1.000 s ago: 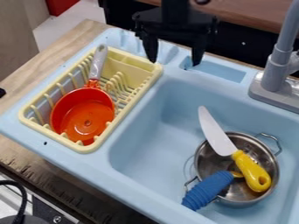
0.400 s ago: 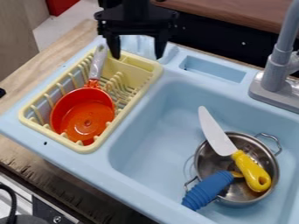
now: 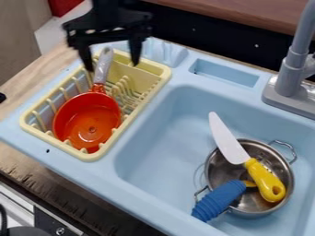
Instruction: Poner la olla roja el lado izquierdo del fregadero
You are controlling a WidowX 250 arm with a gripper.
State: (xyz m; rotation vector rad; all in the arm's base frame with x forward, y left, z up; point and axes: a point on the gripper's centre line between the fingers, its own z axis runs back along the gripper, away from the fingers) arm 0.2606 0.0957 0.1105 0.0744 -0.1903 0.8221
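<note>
At the left we see the red pot (image 3: 92, 120) lying in the yellow dish rack (image 3: 93, 156), its grey handle (image 3: 103, 66) pointing up toward the gripper (image 3: 112, 63), which hangs above the rack's far end with its fingers spread and nothing gripped, the handle's end showing between them. To the right of the pot and gripper, we have the blue sink (image 3: 161, 138), where a knife (image 3: 230, 143) lies across a metal pot (image 3: 214, 167).
</note>
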